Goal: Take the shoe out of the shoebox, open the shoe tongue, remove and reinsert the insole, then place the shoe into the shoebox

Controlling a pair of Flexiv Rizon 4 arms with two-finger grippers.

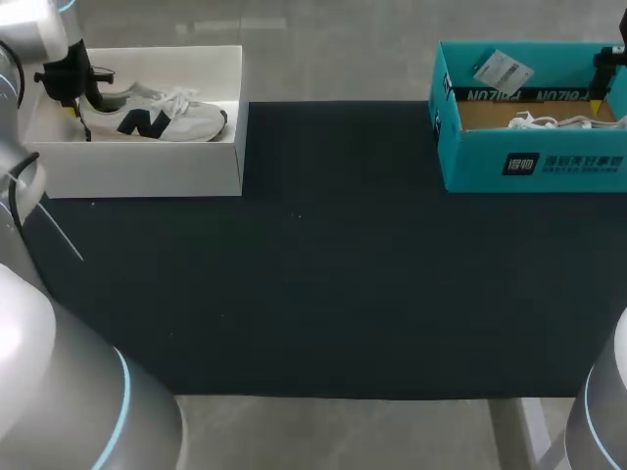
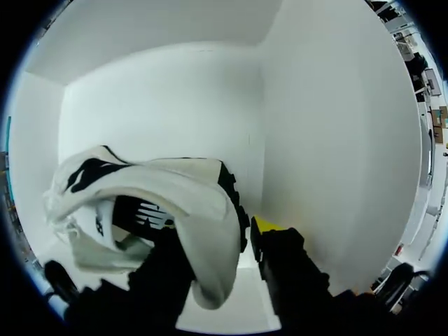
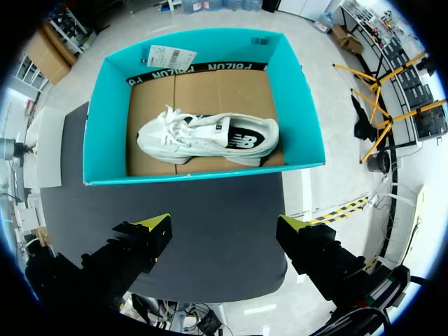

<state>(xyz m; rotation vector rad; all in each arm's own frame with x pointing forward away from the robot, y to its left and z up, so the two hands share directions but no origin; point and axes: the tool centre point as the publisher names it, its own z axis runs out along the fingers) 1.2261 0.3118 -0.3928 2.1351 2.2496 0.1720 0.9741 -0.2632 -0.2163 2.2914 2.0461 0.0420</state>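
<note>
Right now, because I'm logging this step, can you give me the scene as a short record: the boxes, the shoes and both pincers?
white box: on the table's left side, holds a white sneaker with a dark logo
left pincer: down inside the white box at the sneaker's heel; grip cannot be judged
teal box: on the table's right side, holds a second sneaker, also white
right pincer: open, empty, above the teal box
dark mat: covers the table between the boxes
</note>
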